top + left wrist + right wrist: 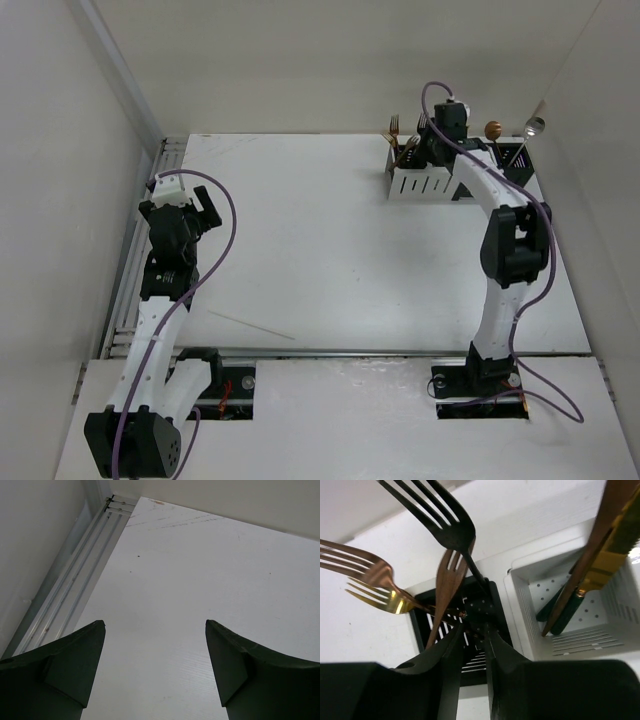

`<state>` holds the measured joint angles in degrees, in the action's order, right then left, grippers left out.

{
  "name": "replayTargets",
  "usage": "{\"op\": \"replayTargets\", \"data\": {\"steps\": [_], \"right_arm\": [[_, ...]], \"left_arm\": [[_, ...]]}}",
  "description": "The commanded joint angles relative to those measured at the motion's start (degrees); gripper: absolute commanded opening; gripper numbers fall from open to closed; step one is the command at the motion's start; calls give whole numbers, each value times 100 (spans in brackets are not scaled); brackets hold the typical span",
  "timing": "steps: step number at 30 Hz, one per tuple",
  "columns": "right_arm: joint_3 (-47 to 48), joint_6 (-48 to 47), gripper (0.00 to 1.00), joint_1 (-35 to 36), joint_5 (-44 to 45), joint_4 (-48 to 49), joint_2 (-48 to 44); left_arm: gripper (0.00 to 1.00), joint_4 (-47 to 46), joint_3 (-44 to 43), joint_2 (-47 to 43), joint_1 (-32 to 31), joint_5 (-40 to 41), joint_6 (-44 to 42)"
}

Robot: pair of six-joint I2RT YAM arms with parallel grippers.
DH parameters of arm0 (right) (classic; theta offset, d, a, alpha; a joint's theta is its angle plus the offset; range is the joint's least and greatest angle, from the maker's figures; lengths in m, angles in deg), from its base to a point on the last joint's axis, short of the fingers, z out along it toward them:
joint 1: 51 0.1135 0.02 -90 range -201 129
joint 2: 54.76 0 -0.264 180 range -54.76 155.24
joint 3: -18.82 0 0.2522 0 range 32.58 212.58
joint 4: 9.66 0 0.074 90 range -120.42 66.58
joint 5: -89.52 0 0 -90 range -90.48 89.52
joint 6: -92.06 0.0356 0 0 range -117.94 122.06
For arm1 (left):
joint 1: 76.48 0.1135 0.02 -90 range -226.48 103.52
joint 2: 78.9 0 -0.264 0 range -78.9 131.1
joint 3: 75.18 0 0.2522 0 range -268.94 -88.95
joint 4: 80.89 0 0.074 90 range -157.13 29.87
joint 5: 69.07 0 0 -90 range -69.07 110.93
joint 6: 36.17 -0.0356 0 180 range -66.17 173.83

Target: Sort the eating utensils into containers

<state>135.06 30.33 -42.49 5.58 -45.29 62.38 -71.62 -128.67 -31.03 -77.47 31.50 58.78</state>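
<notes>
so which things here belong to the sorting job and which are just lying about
Job: forks, knives, spoons, black box, white box.
Lying about: thin stick or scratch, side rail, purple cable.

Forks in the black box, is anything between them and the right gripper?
Nothing visible does. The right gripper sits right at the handles of the forks, just above the black box.

The top view hangs high behind both arm bases, looking down over the whole table (330, 260). Each wrist camera looks forward past its claw: the left claw (155, 625) well above the tabletop, the right claw (475, 622) tight above the containers (520, 585) (small in the top view, too).
</notes>
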Motion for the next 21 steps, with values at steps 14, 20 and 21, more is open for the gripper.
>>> {"op": "replayTargets", "data": {"steps": [14,20,21], "right_arm": [[502,11,60,168,26,138,-51],[589,12,59,168,-193,253,291],[641,12,57,168,-307,253,344]], "left_arm": [[79,-280,-44,-138,29,7,-47],[79,-280,9,-138,29,7,-47],[79,-280,9,-138,29,7,-47]]}}
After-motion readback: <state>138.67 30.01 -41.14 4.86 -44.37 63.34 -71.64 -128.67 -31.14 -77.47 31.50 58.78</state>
